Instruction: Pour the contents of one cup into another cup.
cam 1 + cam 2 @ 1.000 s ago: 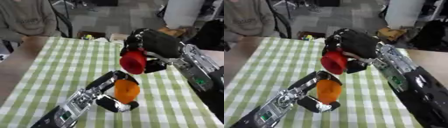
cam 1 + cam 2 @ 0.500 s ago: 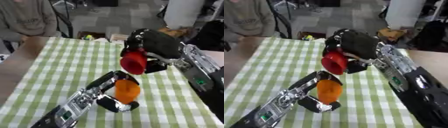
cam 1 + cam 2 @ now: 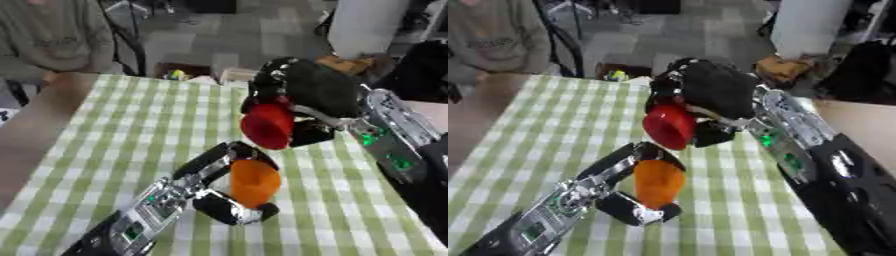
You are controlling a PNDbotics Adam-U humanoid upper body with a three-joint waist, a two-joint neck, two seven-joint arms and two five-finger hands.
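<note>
My right hand [image 3: 302, 92] is shut on a red cup [image 3: 268, 126], held in the air and tipped on its side so its mouth faces down and toward me. Directly below it an orange cup [image 3: 255, 182] is held up above the green checked tablecloth. My left hand [image 3: 223, 200] is shut on the orange cup, one finger near the top rim and another curled under the bottom. The red cup's rim hangs just above the orange cup's rim. I cannot see what is inside either cup.
The green and white checked cloth [image 3: 131, 130] covers the table, with a bare brown strip [image 3: 35, 135] along the left edge. A person in a grey top [image 3: 52, 35] sits at the far left. Beyond the far edge are chairs and boxes on the floor.
The red cup's tilt over the orange cup has hardly changed. Both arms stay almost where they were.
</note>
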